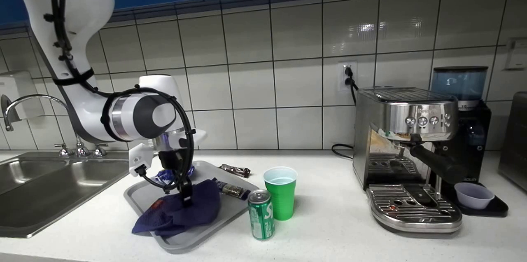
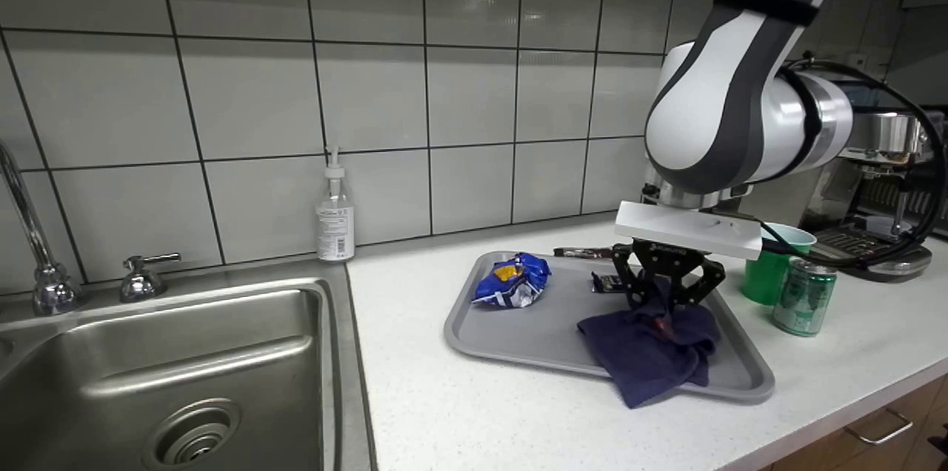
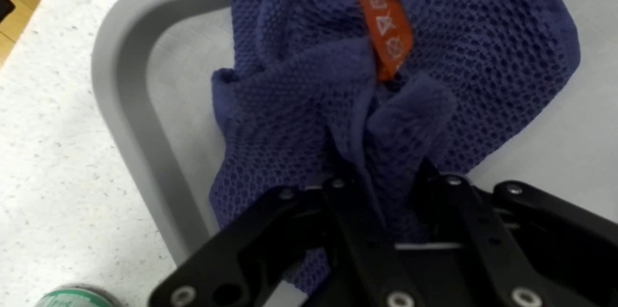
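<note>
Purple cloth (image 2: 648, 356) is lying rumpled near a corner of the gray tray (image 2: 511, 341), draping over one edge, black gripper (image 3: 382, 179) straddling its raised fold, whether clamping it, one cannot tell.

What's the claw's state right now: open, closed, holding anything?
Claw: jaws partly apart, with the purple cloth bunched between them; whether they grip it cannot be told.

Cloth (image 3: 299, 123) partly hidden behind tool (image 3: 384, 179)
</note>
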Robot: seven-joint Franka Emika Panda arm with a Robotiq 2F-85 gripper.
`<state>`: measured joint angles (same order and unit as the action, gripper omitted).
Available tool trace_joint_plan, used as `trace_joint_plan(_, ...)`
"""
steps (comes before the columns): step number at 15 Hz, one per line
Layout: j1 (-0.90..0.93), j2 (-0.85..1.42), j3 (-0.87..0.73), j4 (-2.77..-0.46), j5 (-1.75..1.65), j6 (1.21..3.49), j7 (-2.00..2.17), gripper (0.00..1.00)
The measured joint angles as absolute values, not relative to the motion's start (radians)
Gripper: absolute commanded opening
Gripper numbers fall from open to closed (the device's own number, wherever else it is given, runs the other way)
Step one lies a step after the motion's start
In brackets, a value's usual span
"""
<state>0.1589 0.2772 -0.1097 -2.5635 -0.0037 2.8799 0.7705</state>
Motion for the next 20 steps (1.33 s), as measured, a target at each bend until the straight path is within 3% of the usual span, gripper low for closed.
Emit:
trace_joint_plan(5, 0.184, 0.282, -0.126, -2.562, -0.004, 2.881, 0.771, 0.99)
trace_joint_plan(14, 0.213, 0.217, -0.112, -2.595, -0.006, 2.908, 0.704, 1.0)
trace_joint_plan(20, 0.191, 0.109, 0.0, -2.683, 0.086, 2.904, 0.498, 1.0)
